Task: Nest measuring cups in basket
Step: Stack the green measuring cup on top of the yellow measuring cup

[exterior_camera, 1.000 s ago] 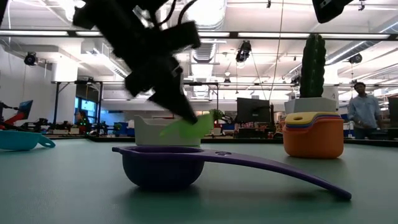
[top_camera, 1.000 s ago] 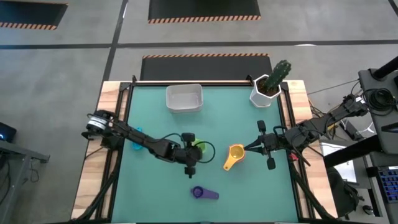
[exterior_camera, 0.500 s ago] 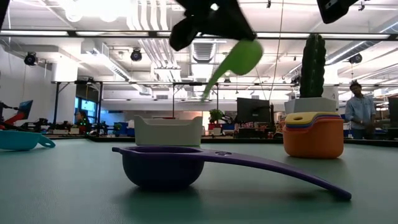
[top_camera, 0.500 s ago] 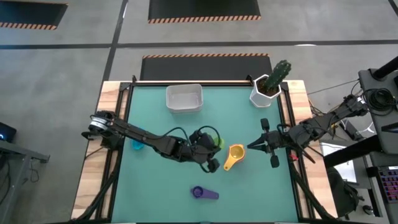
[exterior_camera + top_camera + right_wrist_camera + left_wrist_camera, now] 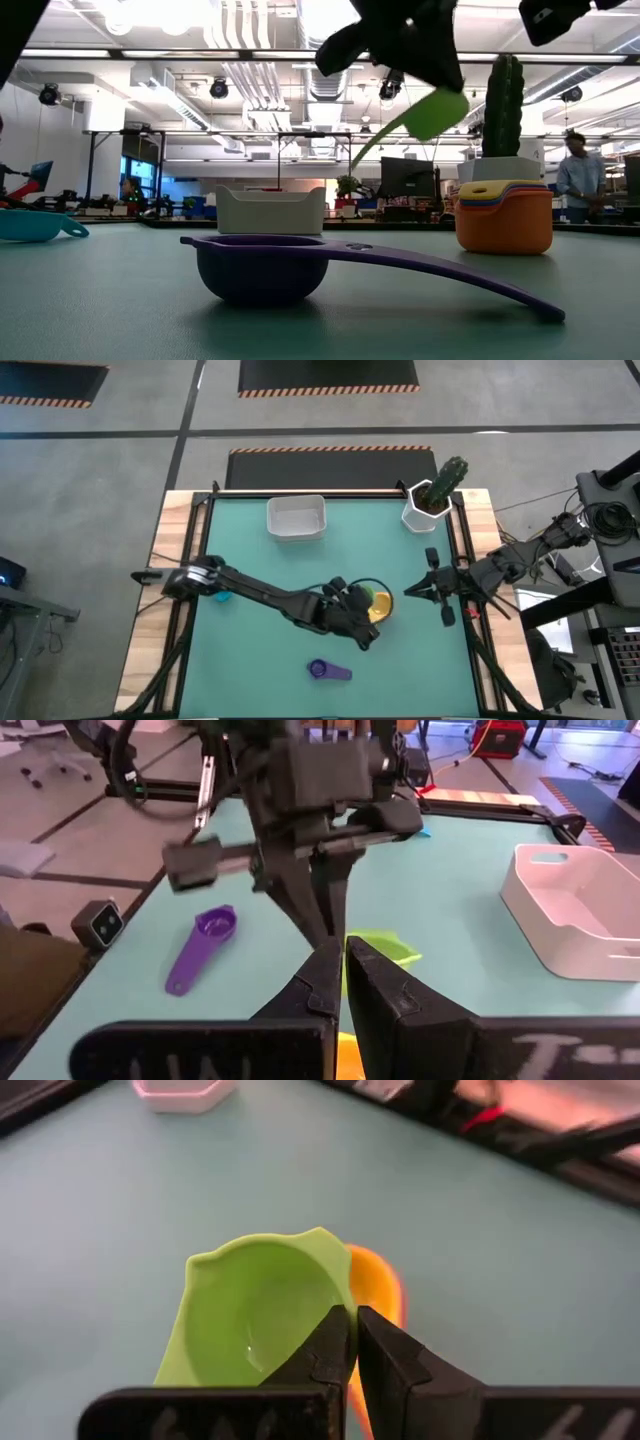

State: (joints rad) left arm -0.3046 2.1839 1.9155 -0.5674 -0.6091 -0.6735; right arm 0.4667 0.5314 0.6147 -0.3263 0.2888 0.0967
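The left gripper (image 5: 362,622) pinched the green cup (image 5: 436,110) in the air just above the orange stack (image 5: 503,216) mid-table, well clear of the basket (image 5: 296,517) at the far edge, while the right gripper (image 5: 412,590), fingers together and empty, waited nearby.

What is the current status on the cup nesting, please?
Left gripper shut on green cup, above orange stack. Right gripper shut, waiting beside. Purple cup, teal cup loose; basket empty.
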